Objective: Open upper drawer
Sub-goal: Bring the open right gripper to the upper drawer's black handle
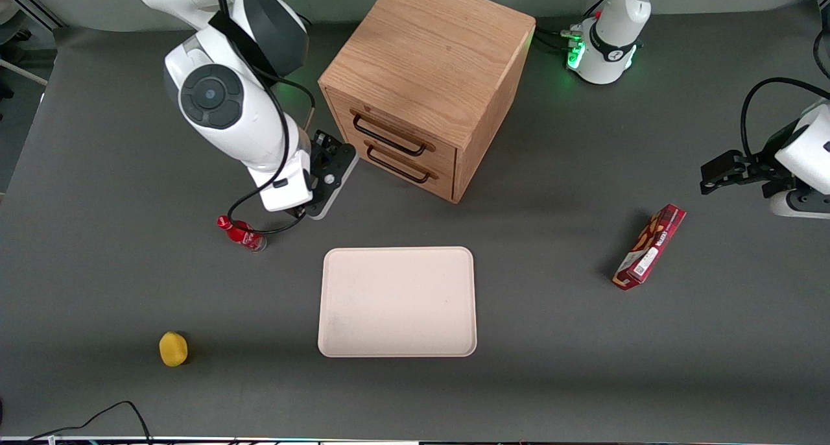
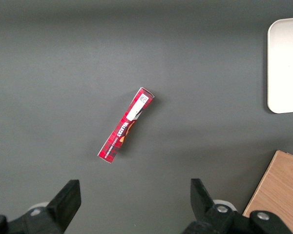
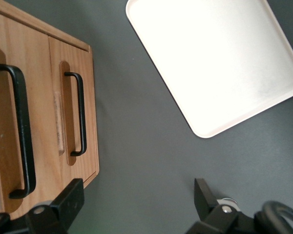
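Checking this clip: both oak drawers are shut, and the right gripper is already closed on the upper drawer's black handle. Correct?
Not quite. Both drawers are shut, but the gripper has its fingers open and holds nothing; it hangs in front of the cabinet, clear of the upper drawer handle. The right wrist view shows this.

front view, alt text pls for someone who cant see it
A white robot arm's gripper hangs beside an oak cabinet, in front of its shut upper drawer with a black bar handle. Nearer the camera lie a cream tray, a red bottle, a yellow object and a red box.

Pincer (image 3: pixel 136 207) high over table, fingers spread
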`<control>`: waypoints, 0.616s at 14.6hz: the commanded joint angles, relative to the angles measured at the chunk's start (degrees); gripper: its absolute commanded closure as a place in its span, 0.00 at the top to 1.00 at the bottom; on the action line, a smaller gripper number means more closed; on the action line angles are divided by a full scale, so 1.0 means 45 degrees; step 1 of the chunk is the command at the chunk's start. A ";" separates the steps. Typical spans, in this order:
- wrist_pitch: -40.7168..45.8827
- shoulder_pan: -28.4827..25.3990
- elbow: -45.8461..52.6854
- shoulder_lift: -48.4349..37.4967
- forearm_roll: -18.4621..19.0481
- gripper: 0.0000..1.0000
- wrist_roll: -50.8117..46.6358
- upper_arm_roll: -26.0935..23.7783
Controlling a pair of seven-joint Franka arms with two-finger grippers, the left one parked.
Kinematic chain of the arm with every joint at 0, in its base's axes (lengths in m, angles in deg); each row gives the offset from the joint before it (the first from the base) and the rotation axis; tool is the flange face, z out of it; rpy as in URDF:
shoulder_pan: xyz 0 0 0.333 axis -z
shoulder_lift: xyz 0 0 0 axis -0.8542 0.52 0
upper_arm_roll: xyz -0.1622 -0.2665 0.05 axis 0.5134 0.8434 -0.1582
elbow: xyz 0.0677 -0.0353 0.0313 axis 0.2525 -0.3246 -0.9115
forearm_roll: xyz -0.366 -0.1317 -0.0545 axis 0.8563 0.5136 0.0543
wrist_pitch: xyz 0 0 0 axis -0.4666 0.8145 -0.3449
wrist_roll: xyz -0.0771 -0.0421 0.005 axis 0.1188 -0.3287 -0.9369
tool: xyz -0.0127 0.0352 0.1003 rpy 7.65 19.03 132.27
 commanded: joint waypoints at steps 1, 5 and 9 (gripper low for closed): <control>0.0129 0.0019 -0.0117 0.0053 -0.0229 1.00 0.0326 -0.0044; 0.0207 0.0019 -0.0253 0.0053 -0.0248 1.00 0.0170 -0.0121; 0.0188 -0.0194 -0.0564 0.0053 -0.0248 1.00 -0.0104 -0.0492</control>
